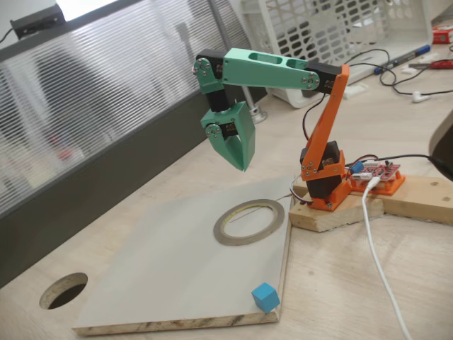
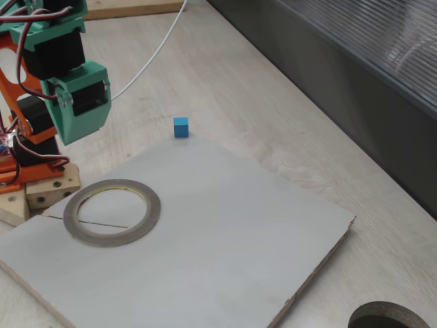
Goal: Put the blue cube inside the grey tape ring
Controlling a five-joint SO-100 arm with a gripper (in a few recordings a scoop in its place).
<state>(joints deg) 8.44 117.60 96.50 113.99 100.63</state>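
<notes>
1. The desk [image 1: 396, 283] is pale wood; a round dark hole [image 1: 64, 290] with a wooden edge is cut into it near the left of a fixed view.
2. A flat grey board [image 1: 163, 276] lies on the desk and carries the task's things.
3. The arm [image 1: 322, 134] stands on a wooden block beside the board: its orange lower link leans up and back, the green upper link reaches out level, and the wrist turns down.
4. The pincer [image 1: 243, 164] hangs in the air, tip pointing down, above the far side of the board; its jaws meet at the tip, closed on nothing.
5. The grey tape ring [image 1: 249, 222] lies flat on the board near the arm's base, with only bare board inside it.
6. The blue cube [image 1: 265, 297] sits at the board's corner, well apart from the ring and outside it; in both fixed views it rests right at the edge.
</notes>
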